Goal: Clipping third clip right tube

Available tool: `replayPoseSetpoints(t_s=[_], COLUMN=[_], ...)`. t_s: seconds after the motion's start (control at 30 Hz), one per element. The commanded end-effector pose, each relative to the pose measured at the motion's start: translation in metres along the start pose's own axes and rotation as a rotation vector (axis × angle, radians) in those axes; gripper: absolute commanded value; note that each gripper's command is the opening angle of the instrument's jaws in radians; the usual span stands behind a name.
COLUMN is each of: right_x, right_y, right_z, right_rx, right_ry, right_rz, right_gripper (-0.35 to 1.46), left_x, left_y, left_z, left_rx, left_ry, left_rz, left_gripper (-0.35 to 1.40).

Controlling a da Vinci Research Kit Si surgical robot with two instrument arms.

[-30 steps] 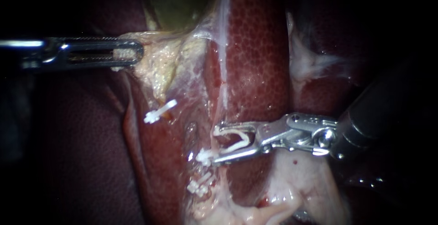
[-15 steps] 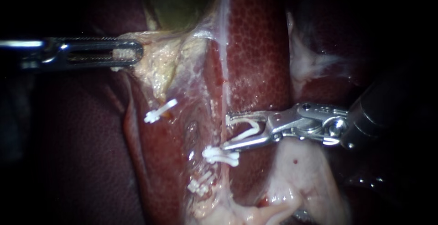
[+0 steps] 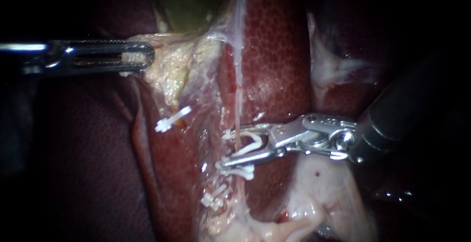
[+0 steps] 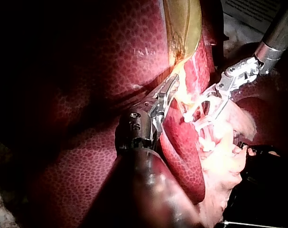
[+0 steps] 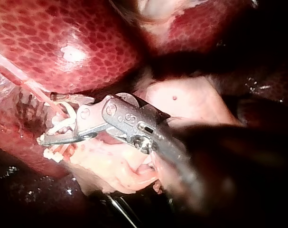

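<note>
Clip placement is in hand; the right instrument has its jaws spread, each pressing one leg of an open white plastic clip astride the thin pale pink right tube, just above a closed white clip; next it likely needs a square squeeze. The tube runs up-down the endoscope view; the clip's mouth points left across it; the left instrument pinches pale yellowish tissue.

Shaft of the right instrument is blurred and cut off.

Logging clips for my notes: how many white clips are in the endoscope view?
4: upper-left clip, lowest clip, middle clip just under the right instrument, open clip held in its jaws. Others may be hidden.
</note>
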Motion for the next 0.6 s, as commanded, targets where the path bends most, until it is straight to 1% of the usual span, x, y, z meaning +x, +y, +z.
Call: replayPoseSetpoints(t_s=[0.03,0.13,0.23,0.3,0.43,0.6], right_x=[0.0003,0.0007,0.0011,0.0015,0.0020,0.0020], right_y=[-0.0002,-0.0006,-0.0008,-0.0008,-0.0008,-0.0009], right_z=[0.0000,0.0001,0.0000,-0.0001,-0.0004,-0.0004], right_rx=[0.005,0.018,0.035,0.037,0.038,0.038], right_ry=[0.005,0.015,0.035,0.042,0.042,0.042], right_rz=[0.001,0.005,0.021,0.023,0.027,0.027], right_gripper=[0.54,0.53,0.53,0.53,0.52,0.51], left_x=[0.0001,0.0003,0.0004,0.0005,0.0005,0.0005], left_y=[0.0000,0.0000,-0.0001,-0.0001,-0.0001,-0.0001], left_z=[0.0001,0.0003,0.0004,0.0004,0.0004,0.0004], left_rx=[0.000,0.004,0.003,0.005,0.005,0.005], left_ry=[0.000,0.001,0.000,0.001,0.001,0.001], left_rz=[0.000,0.001,0.001,0.002,0.002,0.002], left_gripper=[-0.20,-0.20,-0.20,-0.20,-0.20,-0.20])
